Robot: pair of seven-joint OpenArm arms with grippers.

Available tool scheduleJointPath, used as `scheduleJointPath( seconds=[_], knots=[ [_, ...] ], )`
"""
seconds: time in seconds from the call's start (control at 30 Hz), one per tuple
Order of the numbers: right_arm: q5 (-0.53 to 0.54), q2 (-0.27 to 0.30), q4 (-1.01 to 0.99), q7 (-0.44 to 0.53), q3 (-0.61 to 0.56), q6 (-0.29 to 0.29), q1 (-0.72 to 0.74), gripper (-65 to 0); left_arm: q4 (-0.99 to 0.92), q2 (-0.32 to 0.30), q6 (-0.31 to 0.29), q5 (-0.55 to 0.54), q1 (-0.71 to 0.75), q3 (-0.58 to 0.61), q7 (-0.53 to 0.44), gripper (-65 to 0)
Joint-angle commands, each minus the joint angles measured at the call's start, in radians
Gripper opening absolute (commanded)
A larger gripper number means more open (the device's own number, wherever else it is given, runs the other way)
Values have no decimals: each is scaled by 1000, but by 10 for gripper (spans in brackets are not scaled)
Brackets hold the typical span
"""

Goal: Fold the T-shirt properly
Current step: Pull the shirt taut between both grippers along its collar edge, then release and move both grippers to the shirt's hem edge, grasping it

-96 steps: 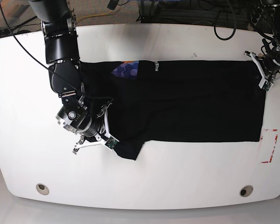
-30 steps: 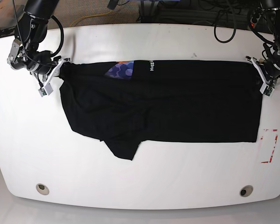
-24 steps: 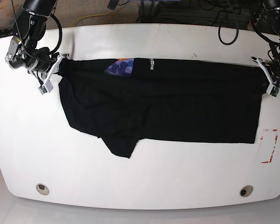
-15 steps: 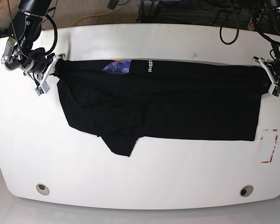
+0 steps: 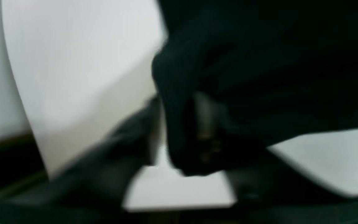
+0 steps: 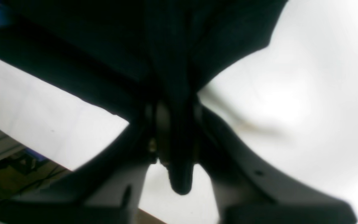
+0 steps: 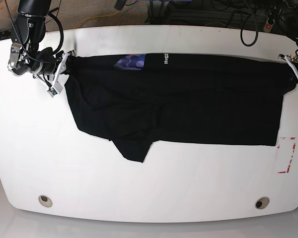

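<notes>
Currently lying spread across the far half of the white table [image 7: 149, 188]: the T-shirt [image 7: 188, 104], black, with a blue-purple print patch [image 7: 131, 61] and white lettering [image 7: 166, 59] showing near its far edge. The right gripper [image 7: 64, 64] is clamping the shirt's far corner on the base view's left. The left gripper [image 7: 297, 74] is sitting at the opposite far corner; cloth is bunching between its jaws, though whether it is gripping cannot be told from the blur.

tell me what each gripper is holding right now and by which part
Both hold the T-shirt by its far edge: the right gripper at one top corner, the left gripper at the opposite top corner.
</notes>
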Motion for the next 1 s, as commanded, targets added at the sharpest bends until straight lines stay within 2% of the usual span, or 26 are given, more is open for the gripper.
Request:
scheduleJointPath(
  seconds=[0.0,0.07,0.1,0.37,0.47,0.53,0.7,0.87,0.97],
  knots=[
    [-11,22,14,-9,8,-2,3,-522,11,-30,10,4,-6,-14,28,-312],
    [-11,22,14,-9,8,-2,3,-520,9,-32,10,4,-5,-14,58,-236],
    [-11,22,14,-9,8,-2,3,-518,9,-32,10,4,-3,-14,67,-221],
    [15,28,58,-13,11,-2,-1,-512,12,-70,10,-30,55,-14,115,-249],
    [74,42,61,-15,15,-2,-15,-512,12,-116,10,-62,84,-22,115,-250],
    [129,70,60,-9,15,-2,-21,-512,8,-142,10,-110,104,-49,113,-253],
    [298,97,56,-9,44,-2,-41,-512,8,-178,10,-248,114,-103,113,-253],
    [440,110,26,-16,80,-2,-46,-512,20,-175,10,-295,109,-95,116,-253],
    [479,133,0,-15,92,-2,-44,-512,29,-169,10,-289,80,-51,116,-253]
  ],
)
